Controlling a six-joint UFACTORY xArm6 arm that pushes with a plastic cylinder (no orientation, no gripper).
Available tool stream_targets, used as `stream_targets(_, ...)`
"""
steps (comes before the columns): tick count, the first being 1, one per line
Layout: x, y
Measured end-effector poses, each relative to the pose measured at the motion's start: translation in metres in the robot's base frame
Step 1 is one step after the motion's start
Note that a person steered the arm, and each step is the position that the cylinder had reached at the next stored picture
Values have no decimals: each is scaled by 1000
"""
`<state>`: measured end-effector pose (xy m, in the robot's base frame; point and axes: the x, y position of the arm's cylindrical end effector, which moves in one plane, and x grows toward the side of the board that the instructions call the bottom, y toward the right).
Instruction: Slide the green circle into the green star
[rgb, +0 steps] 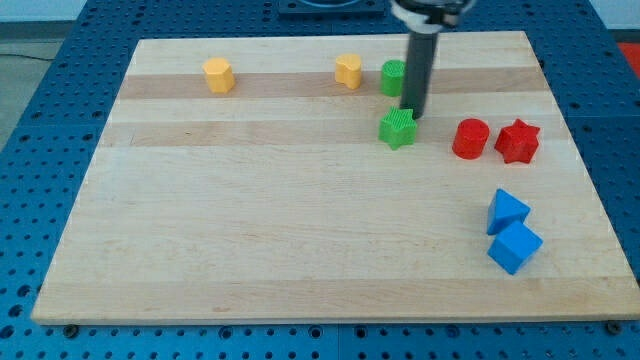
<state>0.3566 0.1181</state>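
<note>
The green circle (392, 77) sits near the view's top, partly hidden behind my dark rod. The green star (398, 128) lies just below it, a short gap apart. My tip (411, 112) rests at the star's upper right edge, below and slightly right of the green circle. Whether the tip touches the star I cannot tell.
A yellow hexagon-like block (218, 74) is at the upper left and a yellow block (348, 71) is left of the green circle. A red cylinder (470, 138) and red star (518, 141) are at the right. Two blue blocks (507, 211) (515, 246) are at the lower right. The board's top edge (330, 41) is close.
</note>
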Motion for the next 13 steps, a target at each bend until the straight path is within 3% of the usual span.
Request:
stream_targets(1,23,-5)
stream_targets(3,40,-151)
stream_targets(4,47,-166)
stream_targets(5,58,-101)
stream_targets(6,74,-133)
stream_targets(8,41,-80)
stream_targets(11,22,-54)
stream_targets(13,-35,101)
